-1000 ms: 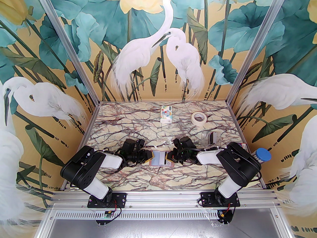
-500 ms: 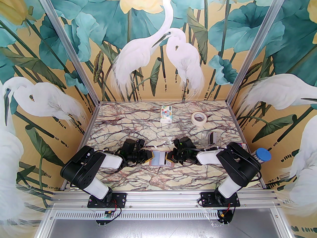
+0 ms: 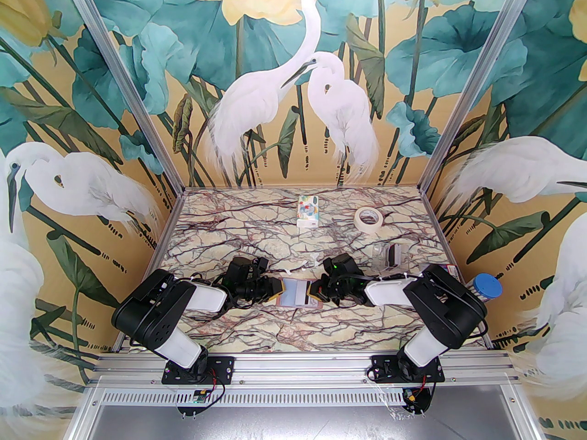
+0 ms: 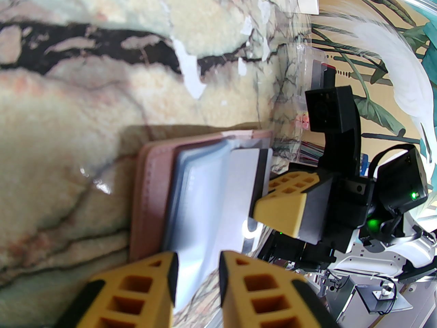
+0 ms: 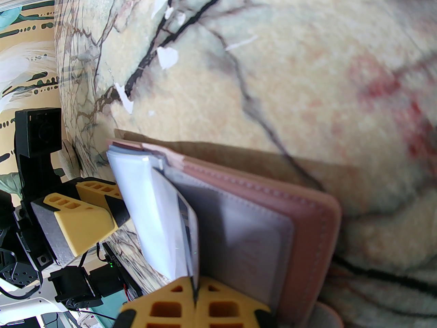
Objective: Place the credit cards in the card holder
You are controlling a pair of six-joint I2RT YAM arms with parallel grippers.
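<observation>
Nearest you, the card holder [image 5: 307, 237] lies open on the surface [image 3: 257, 332], right between both arms. Your right fingers [image 5: 225, 309] are pressed together on a credit card [image 4: 239, 186], angling it into a clear sleeve. Looks mid-insert to me. Your left fingers [image 4: 153, 285] sit slightly spread over the opposite edge, probably to steady the sleeves. The tape roll [image 3: 369, 219] and tissue pack [image 3: 307, 211] sit far back, out of the way.
</observation>
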